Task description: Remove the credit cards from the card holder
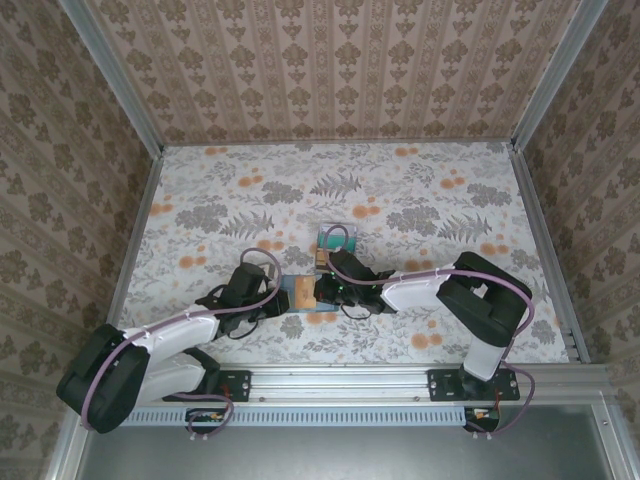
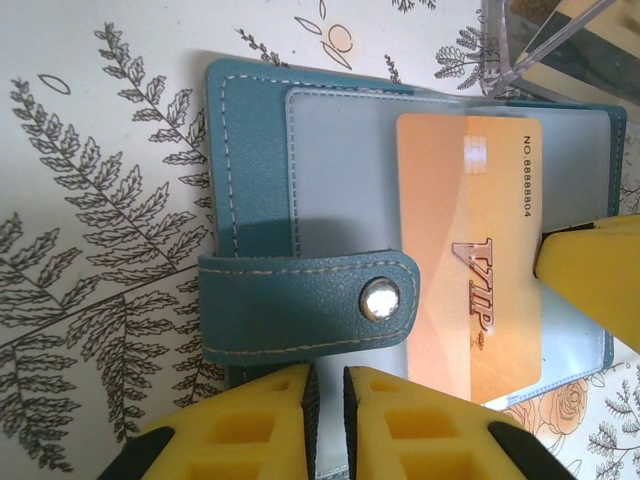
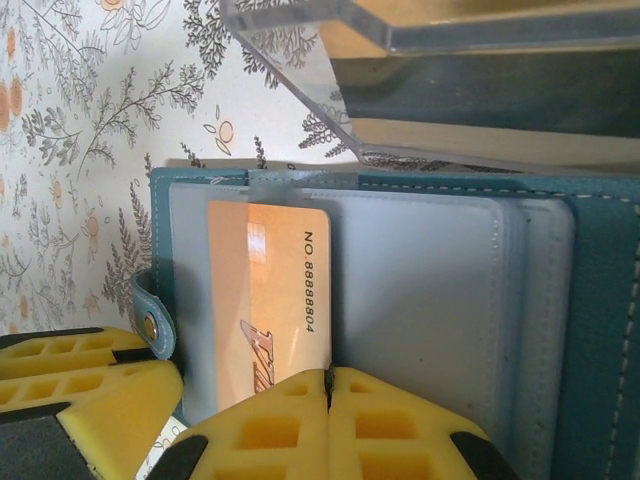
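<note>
Table [image 1: 400,200] under pale floral cover, grey ferns & orange blooms, walled on 3 sides w/ patterned panels. Nr middle of near edge, lying open & flat on cover: teal card holder [image 1: 299,296], grey-blue inner face up. Just beyond, twd table centre: clear plastic box [image 1: 335,240], contents unclear.

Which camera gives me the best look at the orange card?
Left wrist: the orange card lies almost whole in the wallet, number and VIP lettering readable. The right wrist view shows the card partly, its lower end behind the right claw. From the top camera it is too small to tell.
</note>
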You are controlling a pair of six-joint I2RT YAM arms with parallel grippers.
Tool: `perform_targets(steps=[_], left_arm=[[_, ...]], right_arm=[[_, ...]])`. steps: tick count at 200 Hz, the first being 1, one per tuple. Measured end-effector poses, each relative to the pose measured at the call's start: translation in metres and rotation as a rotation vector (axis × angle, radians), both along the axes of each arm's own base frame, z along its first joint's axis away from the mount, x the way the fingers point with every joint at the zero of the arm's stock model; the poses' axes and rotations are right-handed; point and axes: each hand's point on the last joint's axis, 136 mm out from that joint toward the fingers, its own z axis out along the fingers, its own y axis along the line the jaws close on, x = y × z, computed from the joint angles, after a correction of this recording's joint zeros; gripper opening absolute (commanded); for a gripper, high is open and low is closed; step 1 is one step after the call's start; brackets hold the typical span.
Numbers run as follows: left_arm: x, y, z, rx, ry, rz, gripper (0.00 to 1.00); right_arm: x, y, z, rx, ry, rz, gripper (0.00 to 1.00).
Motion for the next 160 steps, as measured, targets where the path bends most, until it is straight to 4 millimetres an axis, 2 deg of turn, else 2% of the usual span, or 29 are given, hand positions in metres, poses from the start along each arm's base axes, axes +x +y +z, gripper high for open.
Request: perform_targets(steps=[21, 76, 93, 118, 160], left_arm=[[-0.001, 0.001, -0.001, 0.006, 0.006, 0.005, 0.05], [-0.001, 0.001, -0.002, 0.007, 0.007, 0.004, 0.05], [-0.001, 0.001, -0.002, 0.007, 0.007, 0.004, 0.05], [-0.001, 0.001, -0.002, 0.007, 0.007, 0.004, 0.05], [-0.001, 0.002, -0.002, 0.007, 0.007, 0.004, 0.05]], right_arm=[[0.000, 0.002, 0.002, 0.008, -0.005, 0.006, 0.18], [-0.001, 0.008, -0.002, 0.031, 0.004, 0.028, 0.19], [-0.001, 0.011, -0.001, 0.039, 0.003, 0.034, 0.14], [0.000, 0.011, -0.001, 0.044, 0.004, 0.031, 0.00], [0.002, 0.007, 0.000, 0.047, 0.002, 0.021, 0.00]])
